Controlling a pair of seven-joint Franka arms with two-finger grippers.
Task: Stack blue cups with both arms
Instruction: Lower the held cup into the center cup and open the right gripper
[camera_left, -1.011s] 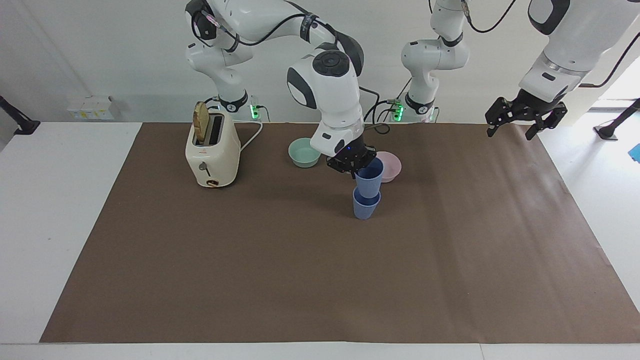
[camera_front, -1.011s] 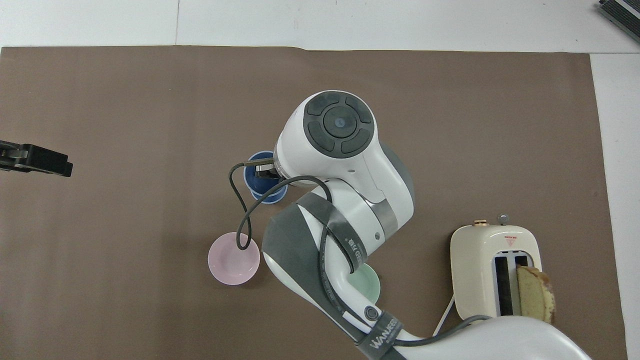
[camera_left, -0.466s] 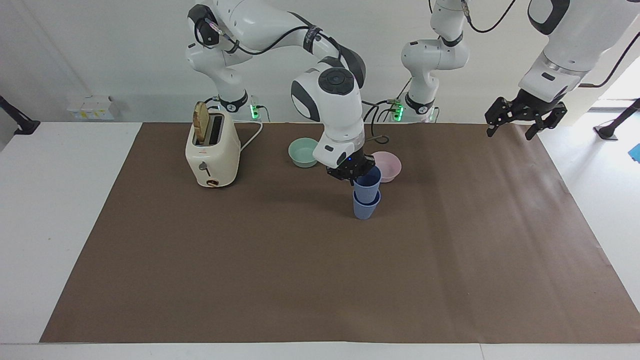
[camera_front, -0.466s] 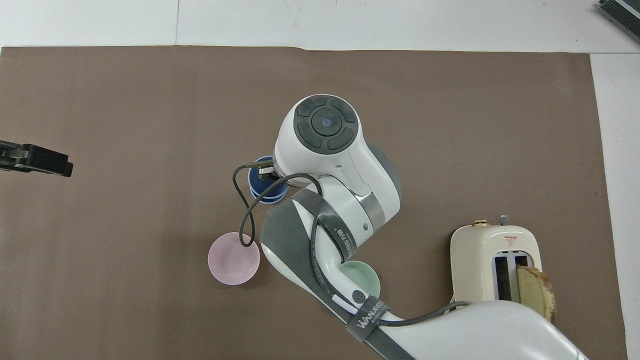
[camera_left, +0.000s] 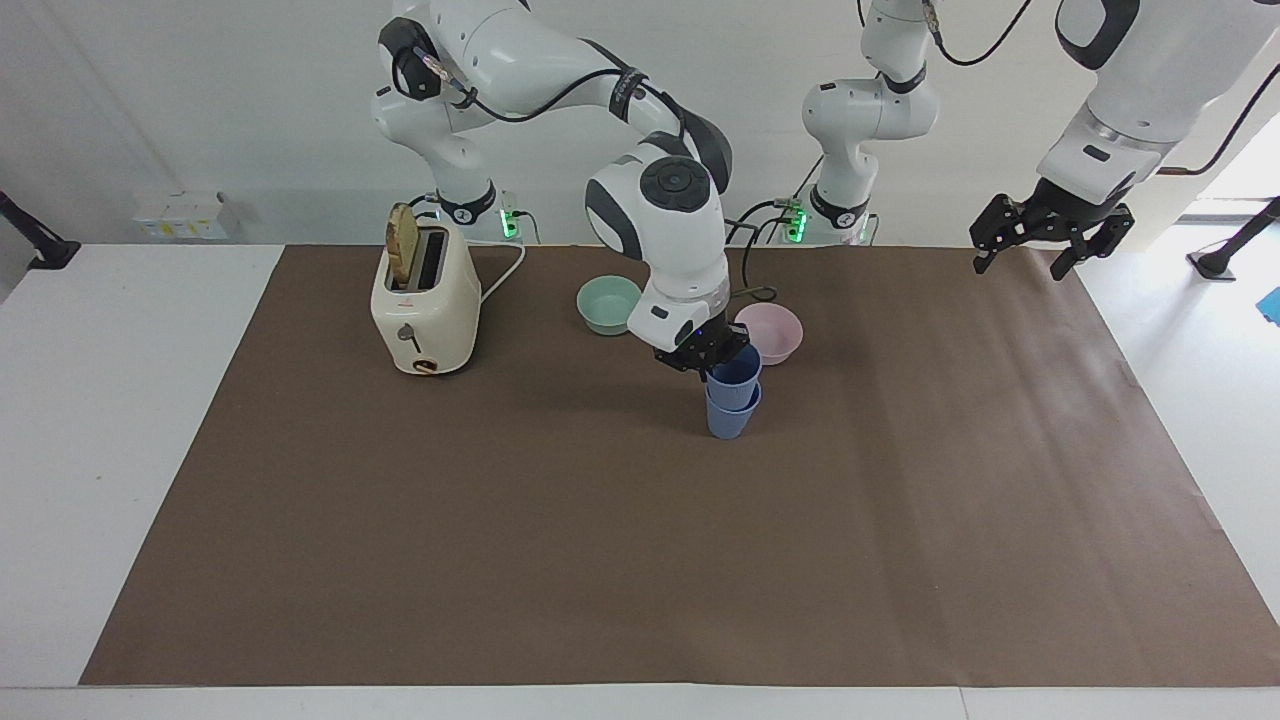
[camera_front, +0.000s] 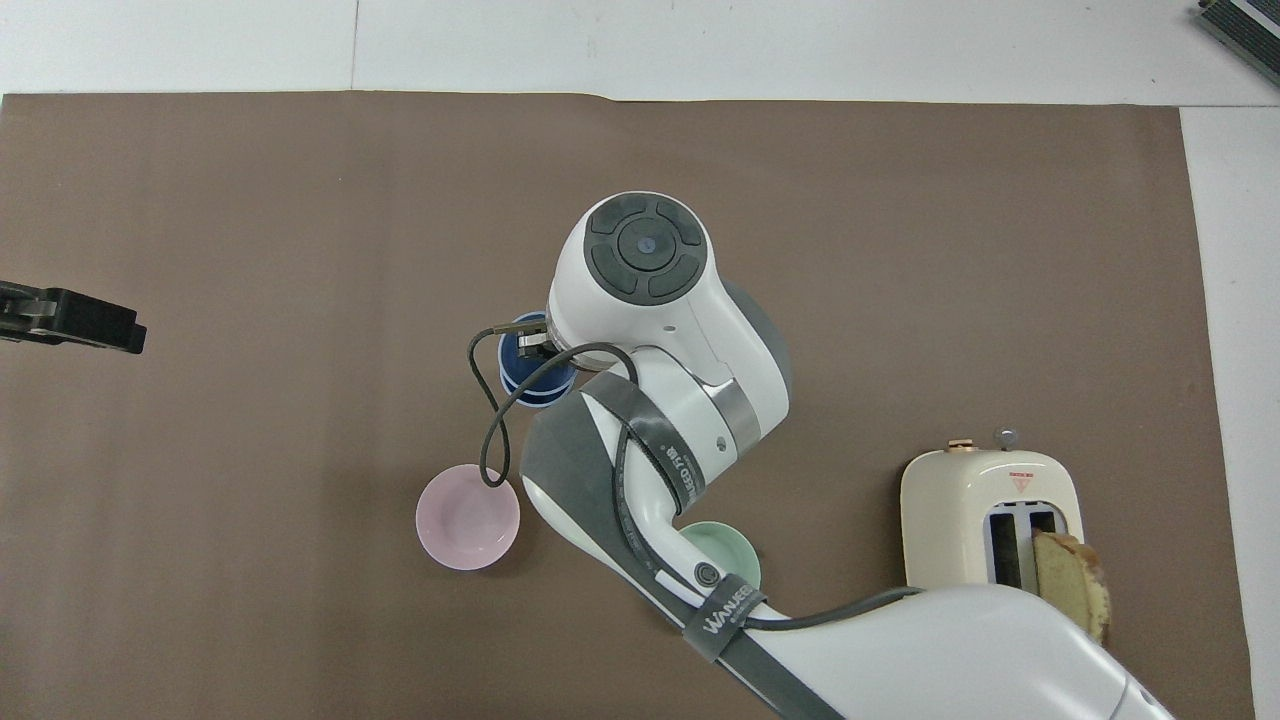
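Observation:
Two blue cups sit one inside the other in the middle of the brown mat. The lower cup (camera_left: 729, 417) stands on the mat and the upper cup (camera_left: 737, 375) is nested into it, its rim (camera_front: 520, 352) peeking out beside the arm in the overhead view. My right gripper (camera_left: 712, 361) is shut on the upper cup's rim, on the side toward the right arm's end. My left gripper (camera_left: 1048, 240) waits open, raised over the mat's edge at the left arm's end, with nothing in it; its tip (camera_front: 70, 318) shows in the overhead view.
A pink bowl (camera_left: 770, 331) and a mint-green bowl (camera_left: 608, 303) lie nearer to the robots than the cups. A cream toaster (camera_left: 424, 305) with a slice of bread in it stands toward the right arm's end.
The right gripper has lowered the upper cup deeper into the lower one. The left arm has not moved.

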